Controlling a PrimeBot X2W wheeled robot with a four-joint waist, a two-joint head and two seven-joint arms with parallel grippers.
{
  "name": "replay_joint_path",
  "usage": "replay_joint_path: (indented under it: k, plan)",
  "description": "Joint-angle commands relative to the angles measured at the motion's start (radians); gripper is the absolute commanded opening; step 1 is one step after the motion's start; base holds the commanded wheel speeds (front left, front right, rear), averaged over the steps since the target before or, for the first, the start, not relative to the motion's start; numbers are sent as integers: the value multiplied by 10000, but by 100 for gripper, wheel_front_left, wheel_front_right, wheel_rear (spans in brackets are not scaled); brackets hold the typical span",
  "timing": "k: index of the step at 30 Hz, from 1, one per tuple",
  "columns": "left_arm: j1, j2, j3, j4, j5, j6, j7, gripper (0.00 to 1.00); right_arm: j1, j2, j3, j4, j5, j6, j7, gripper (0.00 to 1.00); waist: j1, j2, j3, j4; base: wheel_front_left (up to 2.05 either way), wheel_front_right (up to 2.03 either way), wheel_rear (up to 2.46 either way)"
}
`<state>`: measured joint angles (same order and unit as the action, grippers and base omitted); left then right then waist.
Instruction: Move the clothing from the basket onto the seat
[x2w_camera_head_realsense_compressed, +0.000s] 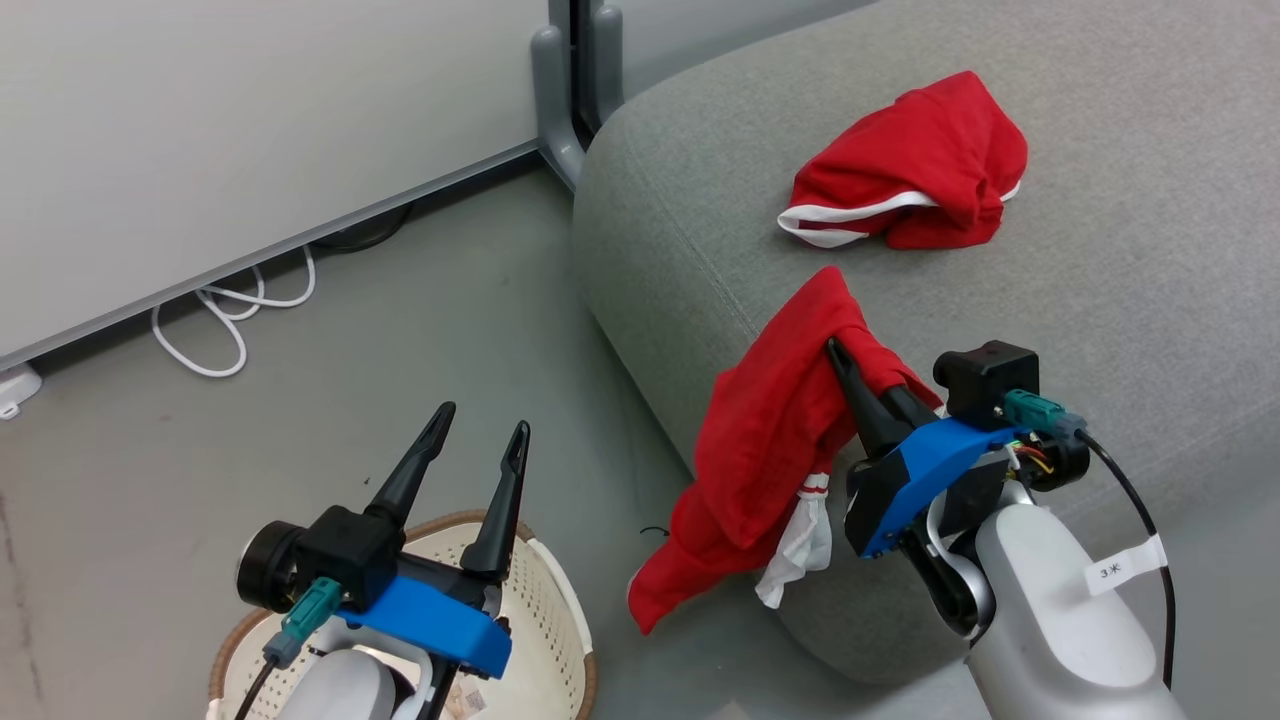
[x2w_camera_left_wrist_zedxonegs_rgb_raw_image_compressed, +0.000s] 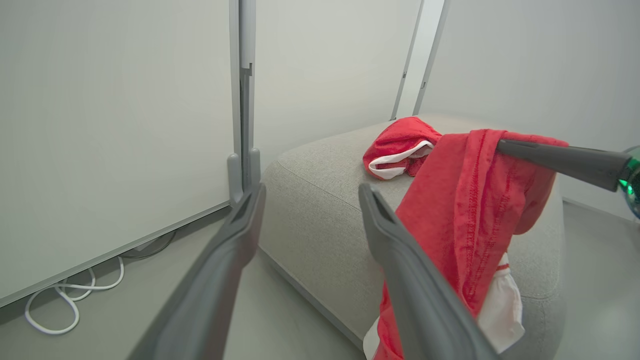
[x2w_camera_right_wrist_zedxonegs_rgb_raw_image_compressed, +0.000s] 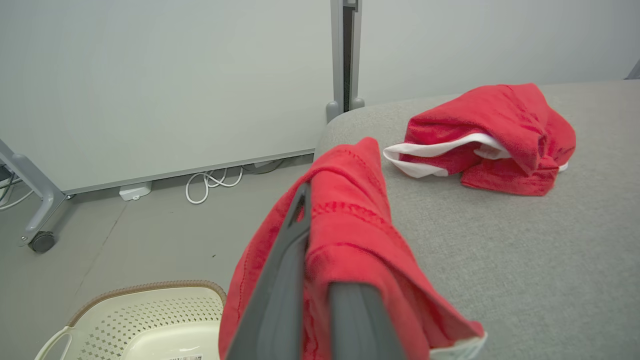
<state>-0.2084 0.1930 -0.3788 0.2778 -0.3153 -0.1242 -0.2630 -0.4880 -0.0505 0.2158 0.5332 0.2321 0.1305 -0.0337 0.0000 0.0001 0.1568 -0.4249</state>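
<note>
**Kid:** What is your right hand doing?

**Robot:** My right hand (x2w_camera_head_realsense_compressed: 838, 352) has its two long dark fingers pressed together. They are pinching a bright red soft piece of clothing (x2w_camera_head_realsense_compressed: 765, 430) near its top. The rest of it hangs down, with a bit of white cloth dangling low.

**Kid:** Where does it hang?

**Robot:** By the near left corner of the big light grey cloth sofa (x2w_camera_head_realsense_compressed: 1100, 300). Its top is up at the sofa's edge. Its bottom end hangs beside the sofa's round side, above the grey floor (x2w_camera_head_realsense_compressed: 300, 440). I cannot tell if it touches the sofa.

**Kid:** Is there more red stuff?

**Robot:** Yes. A second red bunched-up piece with a white stripe (x2w_camera_head_realsense_compressed: 930, 165) lies on top of the sofa, farther away and to the right. It is apart from the one I hold.

**Kid:** And your left hand?

**Robot:** My left hand (x2w_camera_head_realsense_compressed: 483, 420) has its fingers spread wide apart, with only air between them. It is up over the oval cream plastic basket with little holes and a brown rim (x2w_camera_head_realsense_compressed: 545, 620). The basket sits on the floor, near me on the left, beside the sofa.
</note>
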Motion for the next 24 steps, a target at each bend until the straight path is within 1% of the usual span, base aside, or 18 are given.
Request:
replay_joint_path:
  k: [1,8,15,21,24]
  plan:
    - [-137,85,-1,16,58,-58,-25,100,84,2,0,-53,90,5,-74,0,0,-1,72,-201,0,0,0]
    - [-230,114,-8,26,89,-68,-25,100,148,2,-26,-39,229,5,-169,0,0,-1,153,-414,0,0,0]
    - [-276,108,-94,38,79,-59,-25,100,-14,1,-255,45,184,5,-294,0,0,-1,244,-295,0,0,0]
    - [-291,159,49,-111,111,-62,-25,100,-798,-1,-531,-63,324,5,-400,0,0,-1,449,-275,0,0,0]
    - [-362,190,72,-218,153,-64,-25,100,-1437,-1,-981,-130,202,5,-332,0,0,-1,642,-223,0,0,0]
